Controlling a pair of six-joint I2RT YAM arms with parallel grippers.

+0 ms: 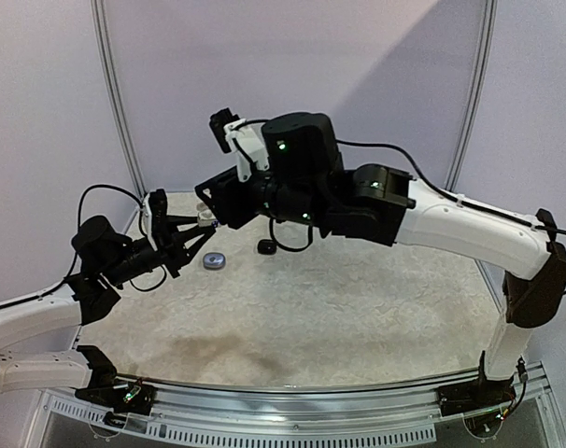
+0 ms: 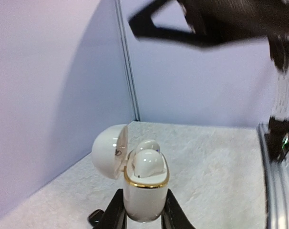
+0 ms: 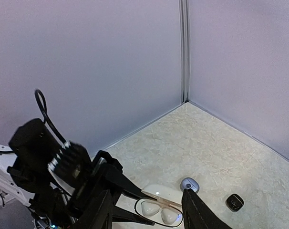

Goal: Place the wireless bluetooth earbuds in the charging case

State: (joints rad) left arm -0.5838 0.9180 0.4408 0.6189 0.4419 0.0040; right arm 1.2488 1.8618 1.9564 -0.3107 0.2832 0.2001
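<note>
From above, the left gripper [image 1: 191,231] is clamped on the white charging case [image 1: 205,220], held off the table [image 1: 358,317] at about ten o'clock. The right gripper [image 1: 211,203] is just over it. A small grey round thing [image 1: 214,261] lies at six o'clock of the case and a small black thing [image 1: 266,246] at four, both too small to identify. The left wrist view shows the lid hinged open toward nine o'clock and both white earbuds [image 2: 148,164] seated in their wells. The right wrist view shows the right gripper's fingers spread and holding nothing, the case below at six o'clock. The white pair looks done; any further pairs would be left.
</note>
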